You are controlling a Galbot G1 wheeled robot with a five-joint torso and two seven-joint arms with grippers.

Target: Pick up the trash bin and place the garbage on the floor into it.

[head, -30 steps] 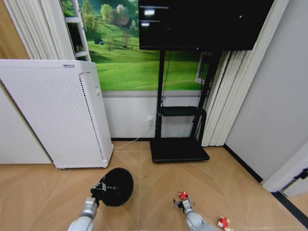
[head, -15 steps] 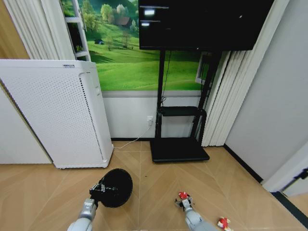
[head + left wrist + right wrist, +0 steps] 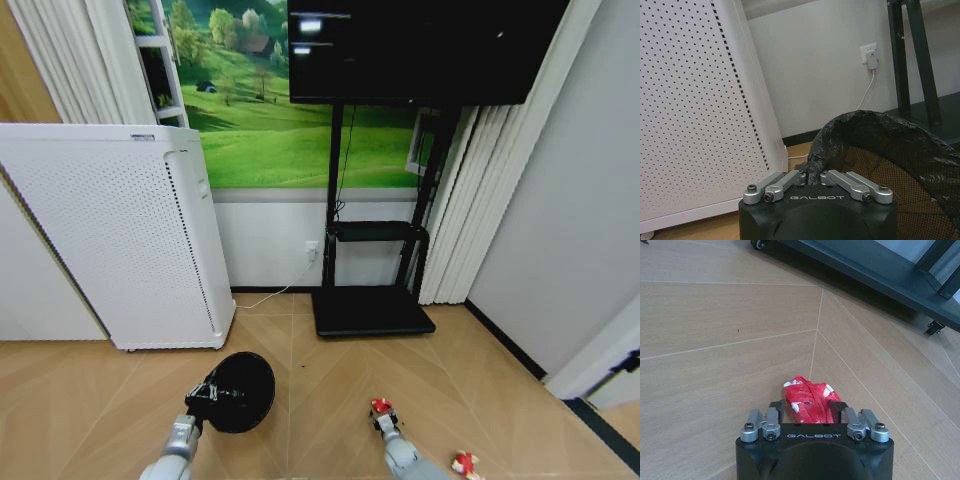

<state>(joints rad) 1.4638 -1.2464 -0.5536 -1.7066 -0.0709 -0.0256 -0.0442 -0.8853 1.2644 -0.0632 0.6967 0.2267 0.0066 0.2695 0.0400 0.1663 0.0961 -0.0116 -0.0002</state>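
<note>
Two grippers busy | left gripper [image 3: 813, 176] clamped on trash bin [image 3: 240, 390] rim | right gripper [image 3: 811, 410] straddles red-and-white wrapper [image 3: 810, 402], grip uncertain | second wrapper [image 3: 462, 463] remains on floor [image 3: 480, 390].

Light wooden parquet floor [image 3: 470, 380] in chevron pattern, dark border strip along the right wall. One red-and-white piece [image 3: 381, 406] is seen lying on the boards near the front edge, another [image 3: 463, 463] nearer the front right corner. A white perforated appliance [image 3: 110, 230] and a black wheeled stand base [image 3: 370, 312] are set against the back wall.
</note>
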